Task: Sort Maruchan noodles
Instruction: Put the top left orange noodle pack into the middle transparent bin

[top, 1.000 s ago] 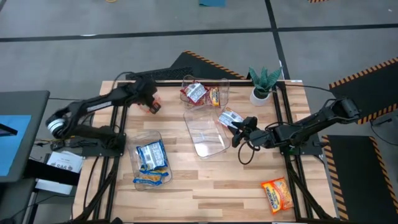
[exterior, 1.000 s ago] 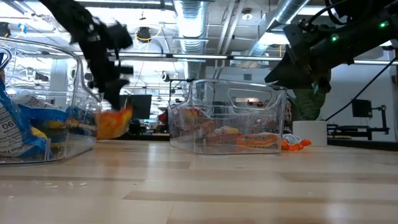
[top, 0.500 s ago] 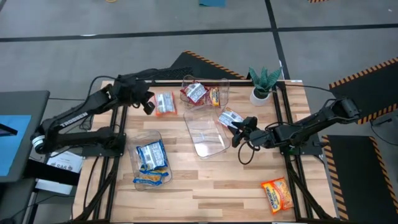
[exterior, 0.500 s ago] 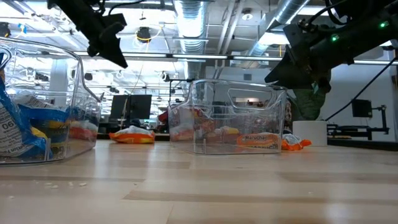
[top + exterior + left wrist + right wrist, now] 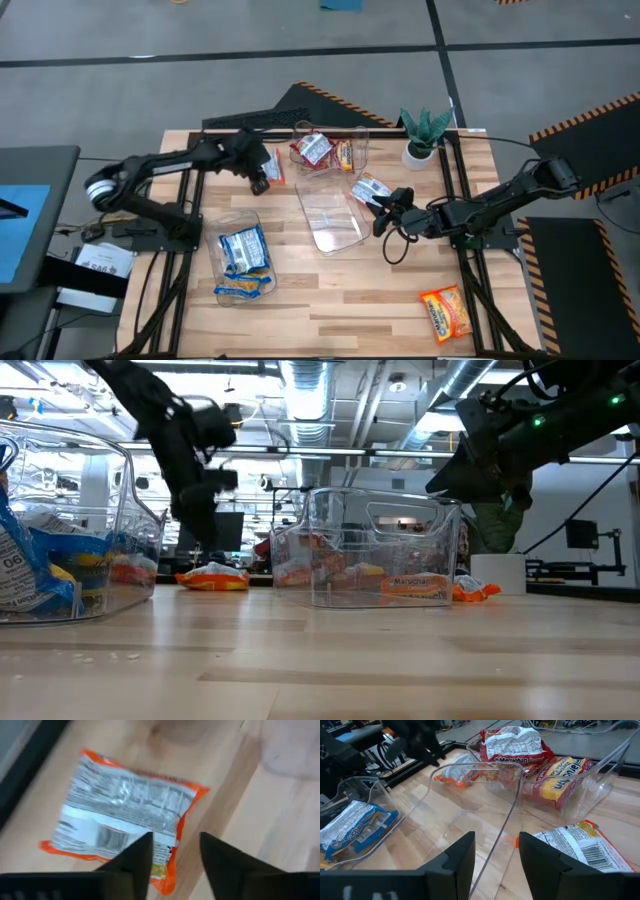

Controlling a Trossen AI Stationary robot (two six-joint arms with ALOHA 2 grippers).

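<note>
1. Two arms work over the wooden table [image 5: 330,300]; the left gripper [image 5: 174,851] hangs over an orange-edged noodle packet [image 5: 125,815] lying flat near the table's far edge, its fingers parted and holding nothing, their tips above the packet's near edge.
2. In the high view that packet [image 5: 272,166] lies on bare wood just beside the far clear bin [image 5: 330,150], with open table between it and the left side edge.
3. The far bin holds a red-and-white packet [image 5: 313,148] and an orange-yellow packet [image 5: 345,153].
4. The right gripper [image 5: 384,212] sits at the right rim of the middle clear bin [image 5: 330,215], fingers apart and empty; a white-backed packet with orange edges [image 5: 371,188] lies on the table just beyond it, against the bin's far corner.
5. The near-left clear bin [image 5: 240,262] holds blue-and-white packets [image 5: 243,250] and stops well short of the front edge.
6. One orange packet [image 5: 446,312] lies alone at the table's front right corner, near the edge, with wide bare wood between it and the bins.
7. A potted plant [image 5: 422,134] stands at the far right corner.
</note>
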